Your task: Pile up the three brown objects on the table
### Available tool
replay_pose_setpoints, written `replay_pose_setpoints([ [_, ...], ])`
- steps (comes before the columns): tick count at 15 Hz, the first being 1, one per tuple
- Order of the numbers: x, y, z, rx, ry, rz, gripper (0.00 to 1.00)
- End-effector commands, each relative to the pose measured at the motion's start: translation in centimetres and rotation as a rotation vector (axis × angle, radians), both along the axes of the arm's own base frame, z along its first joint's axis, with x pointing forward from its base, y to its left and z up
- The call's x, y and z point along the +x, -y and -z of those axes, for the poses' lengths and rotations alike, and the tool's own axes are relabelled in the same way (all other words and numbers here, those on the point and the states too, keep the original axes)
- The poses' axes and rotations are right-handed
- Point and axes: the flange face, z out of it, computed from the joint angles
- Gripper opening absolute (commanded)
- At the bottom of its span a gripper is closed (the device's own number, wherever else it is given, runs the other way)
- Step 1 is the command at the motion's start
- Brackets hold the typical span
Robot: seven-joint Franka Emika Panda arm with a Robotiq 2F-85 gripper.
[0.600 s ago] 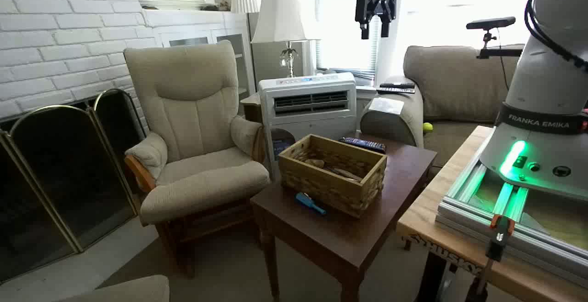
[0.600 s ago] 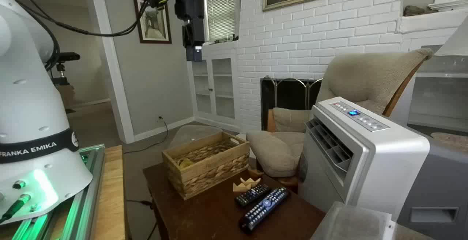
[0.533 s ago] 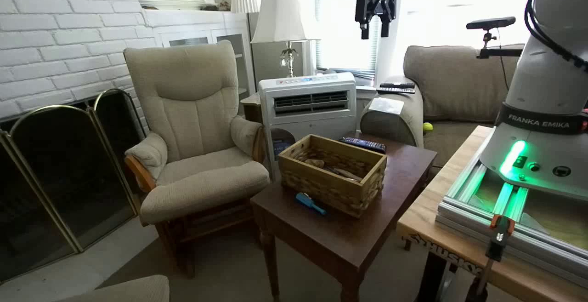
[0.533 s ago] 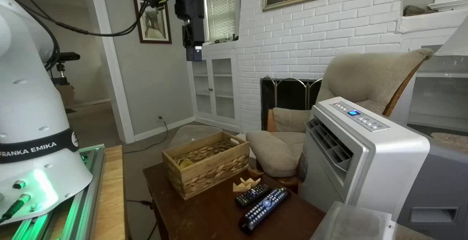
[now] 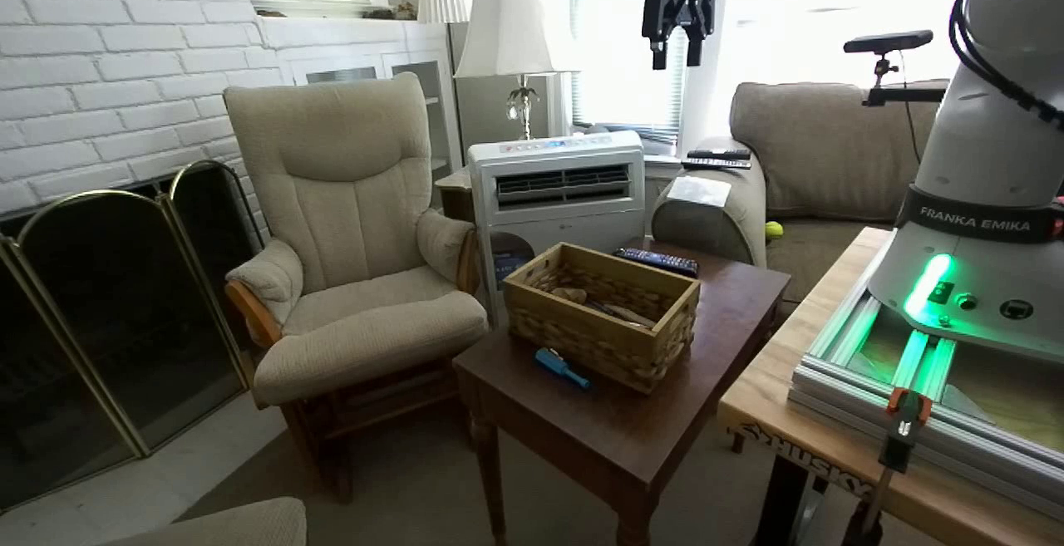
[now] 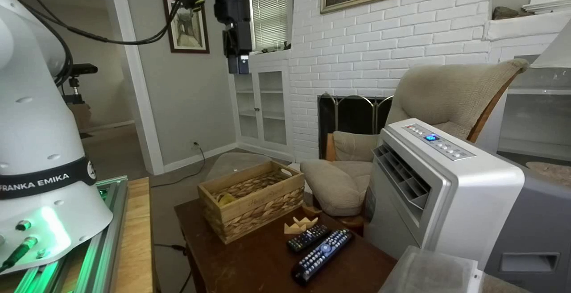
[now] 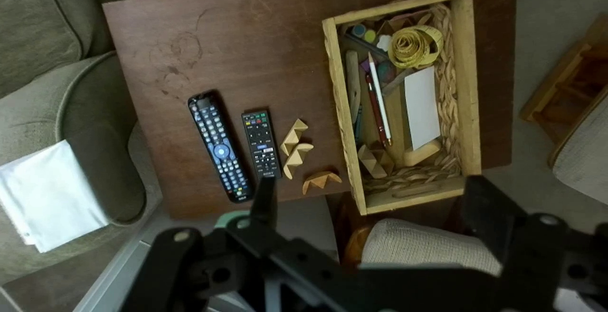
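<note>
The gripper [image 5: 677, 62] hangs spread above the table [image 7: 266, 55]; two pale toothed wooden pieces [image 7: 293, 137] sit close together, a darker piece [image 7: 321, 179] nearer the long edge by the armchair [image 5: 349, 222].

Large remote [image 7: 221, 149] beside smaller remote [image 7: 261, 146], woven basket [image 7: 468, 89] holding yellow tape roll [image 7: 410, 48], beige armchair [image 5: 353, 197]
</note>
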Motion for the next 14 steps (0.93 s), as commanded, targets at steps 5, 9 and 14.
replay_pose_setpoints([
  [5, 7.6, -0.2, 1.6, 0.012, -0.078, -0.193, 1.0],
  [9, 11.8, -0.6, 5.0, 0.017, -0.116, -0.17, 1.0],
  [14, 16.2, -0.3, 9.0, 0.069, -0.084, 0.032, 1.0],
])
